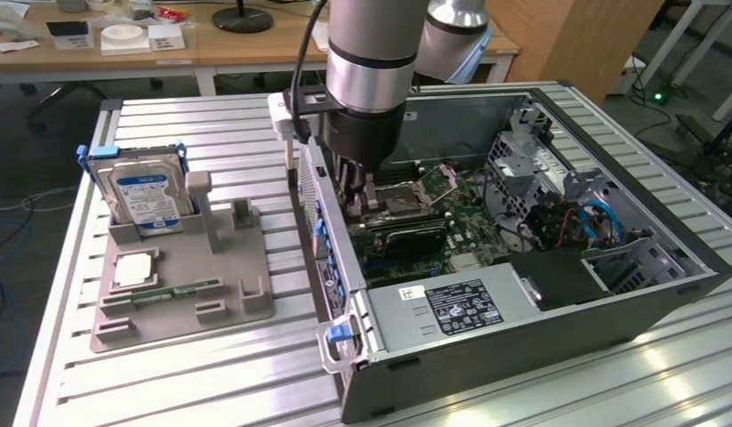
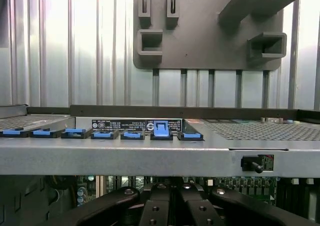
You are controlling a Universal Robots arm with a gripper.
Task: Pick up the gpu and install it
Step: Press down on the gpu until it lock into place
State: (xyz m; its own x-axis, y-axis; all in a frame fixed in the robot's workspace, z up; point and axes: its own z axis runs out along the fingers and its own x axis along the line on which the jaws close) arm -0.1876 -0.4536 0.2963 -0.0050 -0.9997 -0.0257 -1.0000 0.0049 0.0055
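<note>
Gripper (image 1: 368, 206) inside the open case (image 1: 650, 294), clenched.
The gpu (image 1: 401, 238) sits on the motherboard just beside the fingertips; whether it is gripped cannot be told. Case wall flanks the arm; hard drive (image 1: 146, 197) stands in the tray (image 1: 164, 311) on the worktop (image 1: 199, 382).

Open computer case (image 1: 603, 294) lies on the slatted table (image 1: 212, 374), toward the exterior view's right. Parts holder (image 1: 181, 285) sits on the table just beside the case, on the exterior view's left. Hard drive (image 1: 146, 197) stands upright in the holder's far end; RAM strip (image 1: 176, 292) lies nearer. Gripper (image 1: 372, 209) is lowered inside the case over the motherboard (image 1: 454, 233), apparently at the gpu (image 1: 401, 236).
</note>
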